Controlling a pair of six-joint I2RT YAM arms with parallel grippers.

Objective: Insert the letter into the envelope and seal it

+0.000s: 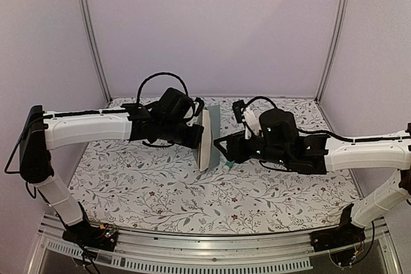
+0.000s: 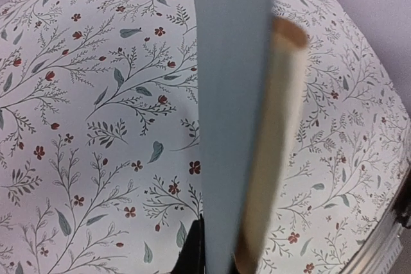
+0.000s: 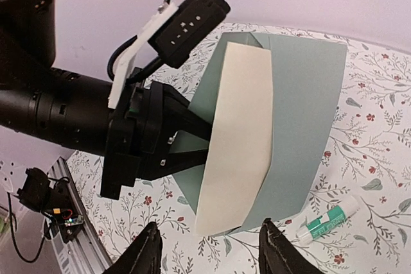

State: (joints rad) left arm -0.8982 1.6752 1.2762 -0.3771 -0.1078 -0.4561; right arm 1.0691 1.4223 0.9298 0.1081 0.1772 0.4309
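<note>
Nearest, the right gripper (image 3: 212, 240) stands with jaws parted and nothing between them, just short of the envelope (image 3: 302, 113). The left gripper (image 3: 196, 138) is clamped on one edge of the envelope and holds it upright above the table (image 3: 379, 94). The letter (image 3: 237, 139) lies against the envelope, seemingly part tucked inside with its lower end sticking out, and a glue stick (image 3: 327, 219) lies on the table below.

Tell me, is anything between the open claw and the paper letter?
Nothing. In the right wrist view the right gripper faces the letter directly; the glue stick lies aside.
</note>
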